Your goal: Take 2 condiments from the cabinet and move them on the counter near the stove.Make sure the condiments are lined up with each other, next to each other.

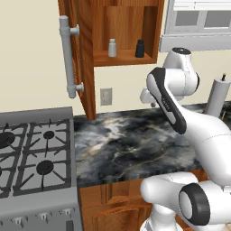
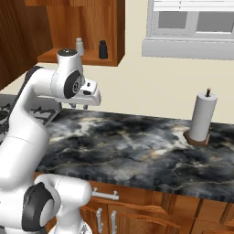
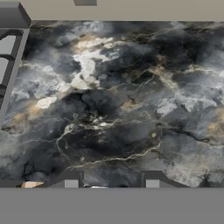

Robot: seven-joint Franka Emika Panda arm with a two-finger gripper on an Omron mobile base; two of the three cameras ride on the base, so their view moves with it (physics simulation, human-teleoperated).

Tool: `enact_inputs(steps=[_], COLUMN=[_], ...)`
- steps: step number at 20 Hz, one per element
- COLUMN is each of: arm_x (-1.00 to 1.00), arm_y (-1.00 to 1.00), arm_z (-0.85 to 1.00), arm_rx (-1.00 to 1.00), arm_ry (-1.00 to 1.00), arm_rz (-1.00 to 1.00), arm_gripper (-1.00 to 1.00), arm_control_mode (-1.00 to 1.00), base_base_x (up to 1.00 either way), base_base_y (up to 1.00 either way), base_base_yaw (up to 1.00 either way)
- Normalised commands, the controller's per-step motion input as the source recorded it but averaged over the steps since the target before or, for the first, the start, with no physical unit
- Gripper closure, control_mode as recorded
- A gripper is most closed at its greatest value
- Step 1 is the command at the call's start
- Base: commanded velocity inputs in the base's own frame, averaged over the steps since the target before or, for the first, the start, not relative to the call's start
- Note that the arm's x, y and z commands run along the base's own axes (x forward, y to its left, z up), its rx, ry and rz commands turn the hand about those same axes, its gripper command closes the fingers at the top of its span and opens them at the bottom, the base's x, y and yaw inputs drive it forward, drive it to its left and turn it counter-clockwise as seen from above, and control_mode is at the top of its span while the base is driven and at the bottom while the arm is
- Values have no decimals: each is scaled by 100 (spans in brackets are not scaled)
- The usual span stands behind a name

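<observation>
You are hovering the gripper (image 2: pixel 78 106) above the counter (image 1: pixel 126 144), pointing straight down at bare marble, with the jaws drawn in narrow and gripping nothing. Both condiments are standing on the cabinet (image 1: pixel 122 57) shelf: the grey shaker (image 1: pixel 112 48) at about 11 o'clock from the wrist in the left base view, the black shaker (image 1: pixel 140 48) just before 12 o'clock. They are sitting apart, each upright, with the open door (image 1: pixel 83 58) and its bar handle (image 1: pixel 68 56) hanging off toward 9 o'clock.

You are judging the step in hand to be the first reach, so nothing is on the counter yet. To do it well, you are wanting to widen the jaws before you climb, since they look too tight to slip over a bottle. Tilt the hand from downward to forward as you rise, so the fingers enter the cabinet level with the shelf, not from above, where headroom looks scarce.

Pick the nearer bottle first and come in square to it, keeping clear of the other; a glancing touch could topple it. Grip low on the body, not the narrower cap. Stay off the door edge at 9 o'clock. The stove (image 1: pixel 36 153) is lying at 8 o'clock from the gripper, so leave room beside your first drop spot for the second bottle.
</observation>
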Motion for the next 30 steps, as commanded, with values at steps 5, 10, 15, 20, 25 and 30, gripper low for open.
enact_inputs(steps=[5, 10, 15, 20, 25, 30], arm_x=[-13, -17, -2, 0, 0, 0], arm_y=[4, 3, 3, 13, 19, 16], arm_z=[0, 7, 34, 48, 49, 40], arm_rx=[0, 0, 4, 3, 1, 1], arm_ry=[-2, -9, -26, -32, -30, -23], arm_rz=[2, 9, 3, 1, 0, 0], arm_gripper=[-100, -100, -100, -100, -100, -100], arm_control_mode=[-100, -100, -100, -100, -100, -100], base_base_x=[0, 0, 0, 0, 0, 0], base_base_y=[0, 0, 0, 0, 0, 0], base_base_yaw=[0, 0, 0, 0, 0, 0])
